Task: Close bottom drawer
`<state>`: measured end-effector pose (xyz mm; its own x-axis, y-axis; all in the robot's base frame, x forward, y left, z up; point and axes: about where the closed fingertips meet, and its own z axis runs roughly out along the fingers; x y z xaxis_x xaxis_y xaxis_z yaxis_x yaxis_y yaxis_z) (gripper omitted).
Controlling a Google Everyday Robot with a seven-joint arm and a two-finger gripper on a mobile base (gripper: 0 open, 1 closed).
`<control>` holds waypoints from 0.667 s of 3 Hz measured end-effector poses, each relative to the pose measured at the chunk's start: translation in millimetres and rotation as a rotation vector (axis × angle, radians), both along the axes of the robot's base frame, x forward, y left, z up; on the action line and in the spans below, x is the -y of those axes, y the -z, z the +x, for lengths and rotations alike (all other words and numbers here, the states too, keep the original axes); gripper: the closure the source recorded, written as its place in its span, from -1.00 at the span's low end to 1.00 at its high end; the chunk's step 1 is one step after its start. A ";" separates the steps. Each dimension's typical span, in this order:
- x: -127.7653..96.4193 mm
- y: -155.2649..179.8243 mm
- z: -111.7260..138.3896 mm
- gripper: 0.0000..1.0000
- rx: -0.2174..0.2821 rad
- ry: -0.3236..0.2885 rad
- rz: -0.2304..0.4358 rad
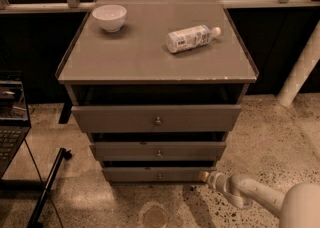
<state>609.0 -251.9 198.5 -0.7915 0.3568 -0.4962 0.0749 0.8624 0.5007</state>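
Observation:
The bottom drawer [159,174] is the lowest of three in the grey-brown cabinet, with a plain flat front and a small round knob [160,175]. It stands out only slightly, less than the middle drawer [158,150] above it. My gripper [205,176] is low at the drawer front's right end, at the tip of the white arm [250,192] that comes in from the lower right. It touches or nearly touches the drawer's right corner.
The top drawer [156,117] sticks out furthest. On the cabinet top stand a white bowl [109,17] and a lying plastic bottle [191,38]. A laptop [11,122] on a stand is at the left, a white pipe [300,69] at the right. The floor is speckled stone.

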 end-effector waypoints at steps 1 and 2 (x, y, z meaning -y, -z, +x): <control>0.0 0.0 0.0 1.00 0.000 0.000 0.000; 9.5 2.4 -27.0 1.00 -0.031 -0.021 0.018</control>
<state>581.9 -261.4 196.1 -0.8138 0.3484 -0.4652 0.0722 0.8548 0.5139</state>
